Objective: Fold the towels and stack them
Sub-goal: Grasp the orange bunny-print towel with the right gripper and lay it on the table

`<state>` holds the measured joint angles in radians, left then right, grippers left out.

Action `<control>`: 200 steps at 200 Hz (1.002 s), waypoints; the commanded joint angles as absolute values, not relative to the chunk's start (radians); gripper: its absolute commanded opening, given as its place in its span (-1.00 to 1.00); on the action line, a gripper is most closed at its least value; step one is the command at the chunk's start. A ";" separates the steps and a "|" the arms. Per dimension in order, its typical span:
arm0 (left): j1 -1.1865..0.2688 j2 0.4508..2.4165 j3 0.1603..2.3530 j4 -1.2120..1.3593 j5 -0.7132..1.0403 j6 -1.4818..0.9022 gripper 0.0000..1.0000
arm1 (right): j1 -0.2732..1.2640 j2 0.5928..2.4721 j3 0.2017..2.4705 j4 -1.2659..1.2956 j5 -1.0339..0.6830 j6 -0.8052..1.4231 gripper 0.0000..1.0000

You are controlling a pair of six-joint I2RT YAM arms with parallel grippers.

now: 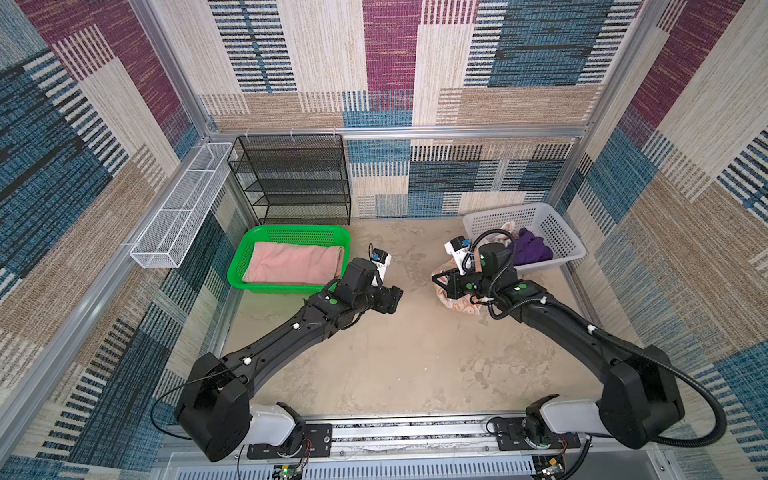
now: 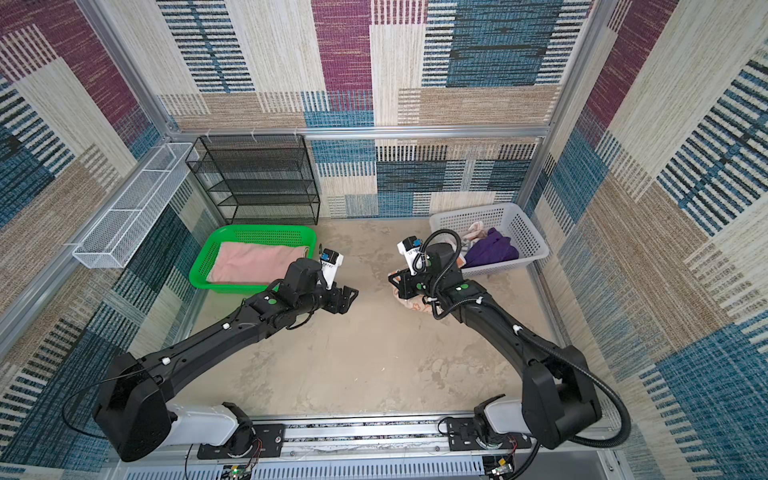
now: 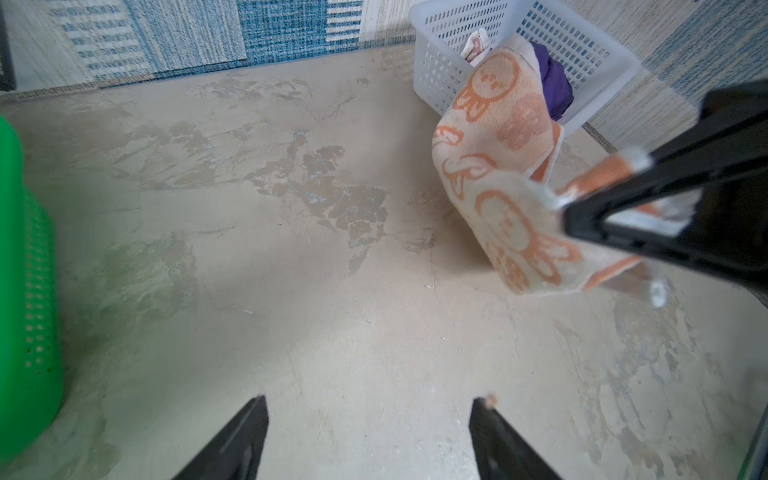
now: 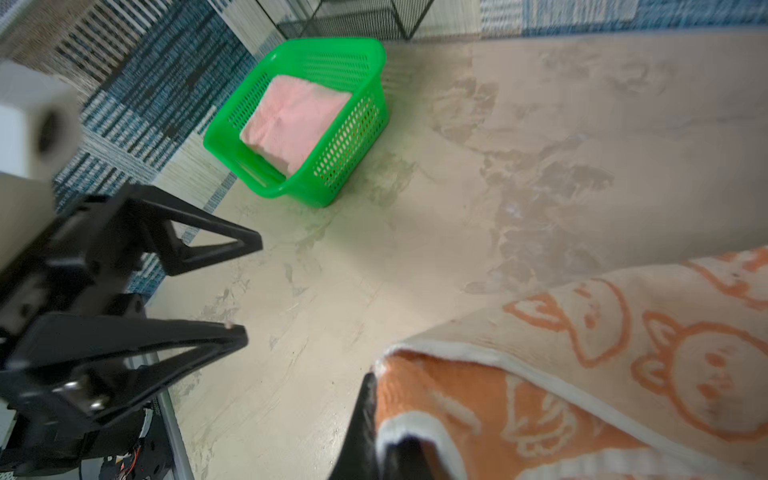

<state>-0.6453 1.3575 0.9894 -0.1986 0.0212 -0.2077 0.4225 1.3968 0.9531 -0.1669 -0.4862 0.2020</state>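
Second towel under way over mottled tabletop (image 1: 395, 353). Far-left corner: green mesh basket (image 1: 291, 230) with folded pink terry towel (image 1: 295, 264). Far-right corner: white slotted basket (image 1: 557, 237), crumpled purple towel (image 1: 534, 247) inside. Beside it, limp orange cartoon-face towel (image 3: 507, 199) pinched by right gripper (image 3: 573, 208); left gripper (image 3: 370, 401) spread, empty. Next, probably: catching a free corner.

The pink towel (image 1: 295, 264) lies folded flat in the green basket (image 1: 291, 230) at the far left. The orange towel (image 3: 503, 174) with cartoon faces hangs crumpled from the closed right gripper (image 3: 559, 203), right of the middle. The dark purple towel (image 1: 534, 249) lies bunched in the white basket (image 1: 552, 224) at the far right, beside a corner of a cream cloth (image 3: 473, 45)
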 commanded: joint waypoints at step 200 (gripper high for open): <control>-0.646 1.307 0.952 -0.285 -0.074 -0.080 0.40 | 0.574 1.726 1.203 -0.141 -0.262 0.155 0.90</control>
